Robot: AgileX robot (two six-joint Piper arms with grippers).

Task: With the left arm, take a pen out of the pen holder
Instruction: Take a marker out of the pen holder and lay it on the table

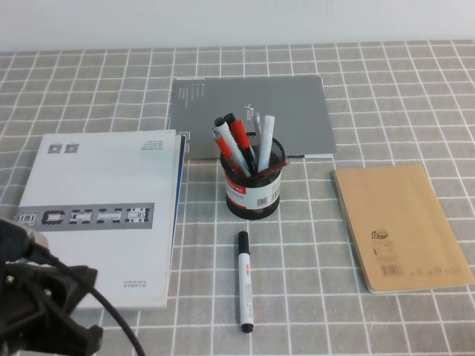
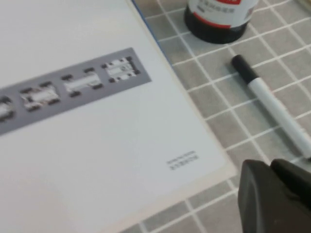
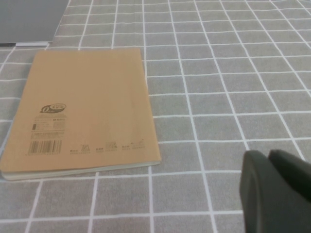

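left jaws, shut and empty at lower left of the high view, sit left of the black-capped white pen lying top-to-bottom on the grey checked table below the black mesh pen holder; right jaws, shut, hover near the tan notebook.

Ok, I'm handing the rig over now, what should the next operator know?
Left gripper: shut, empty, above the near corner of the white book, apart from the loose pen.
Right gripper: shut, empty, parked near the brown notebook.
Pen holder: upright mid-table, several pens inside.
Done: the loose pen lies flat on the table in front of the holder.
Left: probably nothing; the job looks complete.
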